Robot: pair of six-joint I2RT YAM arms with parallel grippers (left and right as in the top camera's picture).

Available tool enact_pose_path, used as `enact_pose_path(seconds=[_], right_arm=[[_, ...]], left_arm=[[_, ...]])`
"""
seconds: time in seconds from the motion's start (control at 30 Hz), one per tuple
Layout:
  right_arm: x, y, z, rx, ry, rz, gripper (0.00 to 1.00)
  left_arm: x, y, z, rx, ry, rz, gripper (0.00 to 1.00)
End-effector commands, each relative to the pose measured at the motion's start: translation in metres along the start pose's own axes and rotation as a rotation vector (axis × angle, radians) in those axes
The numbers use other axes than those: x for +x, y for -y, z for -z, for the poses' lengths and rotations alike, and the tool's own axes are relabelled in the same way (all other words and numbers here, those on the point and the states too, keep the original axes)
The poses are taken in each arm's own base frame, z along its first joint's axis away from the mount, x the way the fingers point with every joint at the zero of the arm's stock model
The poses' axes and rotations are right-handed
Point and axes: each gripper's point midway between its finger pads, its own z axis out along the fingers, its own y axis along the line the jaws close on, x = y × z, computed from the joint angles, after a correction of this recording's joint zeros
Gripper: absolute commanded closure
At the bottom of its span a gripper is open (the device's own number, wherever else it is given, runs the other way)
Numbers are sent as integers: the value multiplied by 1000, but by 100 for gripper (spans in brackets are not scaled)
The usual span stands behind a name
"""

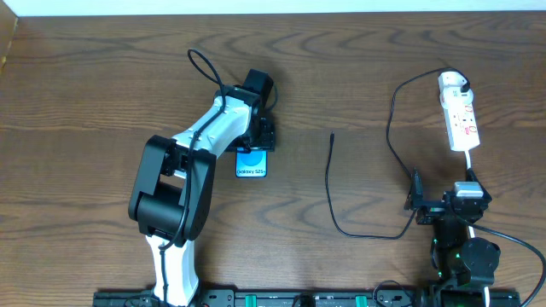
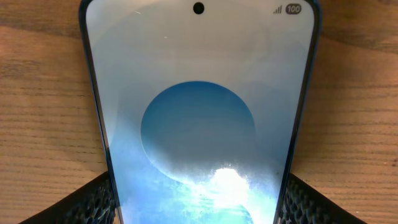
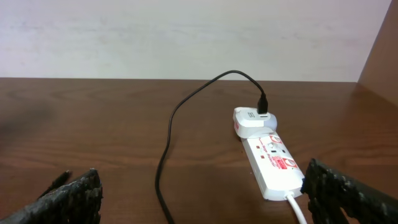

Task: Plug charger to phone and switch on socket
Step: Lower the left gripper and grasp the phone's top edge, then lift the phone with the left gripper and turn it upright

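Observation:
The phone (image 2: 199, 93) lies flat on the wooden table with its light-blue screen lit and facing up. My left gripper (image 2: 199, 208) straddles its far end, one black finger against each long edge, shut on it. From overhead, the left gripper (image 1: 256, 136) covers the far half of the phone (image 1: 252, 165). The charger (image 1: 329, 175) is a thin black cable whose plug tip lies loose right of the phone; its other end enters a white adapter (image 3: 255, 121) plugged into the socket (image 3: 270, 163). My right gripper (image 3: 202, 186) stands wide open, facing the socket, holding nothing.
The socket's white cord (image 1: 470, 162) runs back towards the right arm's base. The cable loops across the table between the two arms (image 3: 166, 149). A pale wall rises behind the table's far edge (image 3: 186, 37).

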Motion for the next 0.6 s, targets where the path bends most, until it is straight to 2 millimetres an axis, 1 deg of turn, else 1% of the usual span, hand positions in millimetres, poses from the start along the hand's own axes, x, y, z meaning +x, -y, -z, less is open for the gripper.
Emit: enact_pose_path(seconds=[0.0, 0.27, 0.57], right_arm=[[0, 2, 0, 7, 2, 12, 1], [0, 2, 0, 7, 2, 12, 1], [0, 2, 0, 7, 2, 12, 1]], left_arm=[[25, -12, -24, -43, -94, 6, 92], [13, -8, -7, -30, -50, -11, 93], [3, -5, 23, -6, 27, -21, 92]])
